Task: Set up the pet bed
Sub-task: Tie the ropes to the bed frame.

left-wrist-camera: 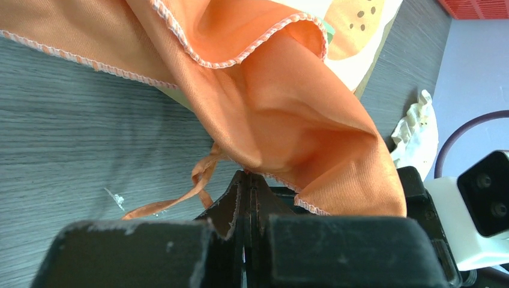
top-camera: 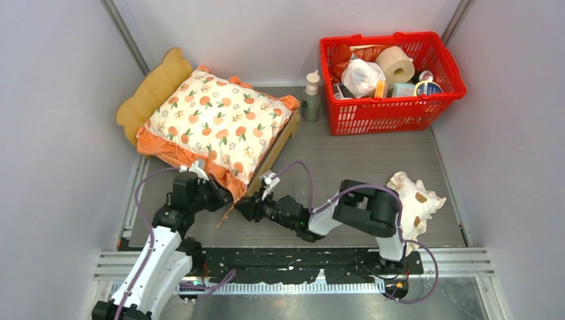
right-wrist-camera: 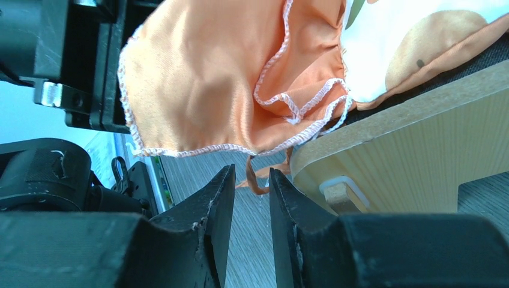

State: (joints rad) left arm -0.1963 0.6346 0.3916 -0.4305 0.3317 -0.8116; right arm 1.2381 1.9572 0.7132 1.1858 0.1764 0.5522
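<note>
The pet bed (top-camera: pixel 152 92), a light-wood frame with a wavy headboard, lies at the back left with the orange-print cushion (top-camera: pixel 220 123) on it. The cushion's near corner hangs over the bed's foot end (right-wrist-camera: pixel 414 138). My left gripper (top-camera: pixel 223 198) is shut on the orange ruffle (left-wrist-camera: pixel 288 120) at that corner, and the fabric runs right into the closed tips (left-wrist-camera: pixel 249 176). My right gripper (top-camera: pixel 243 207) faces it from the right, close to the frame's foot. It (right-wrist-camera: pixel 252 170) is open by a narrow gap, with nothing between the fingers. A thin orange ribbon (right-wrist-camera: pixel 255 180) dangles just beyond them.
A small cream frilled pillow (top-camera: pixel 416 203) lies beside the right arm. A red basket (top-camera: pixel 390 110) full of items stands at the back right, with a grey-green bottle (top-camera: pixel 311 97) to its left. White walls close in on both sides.
</note>
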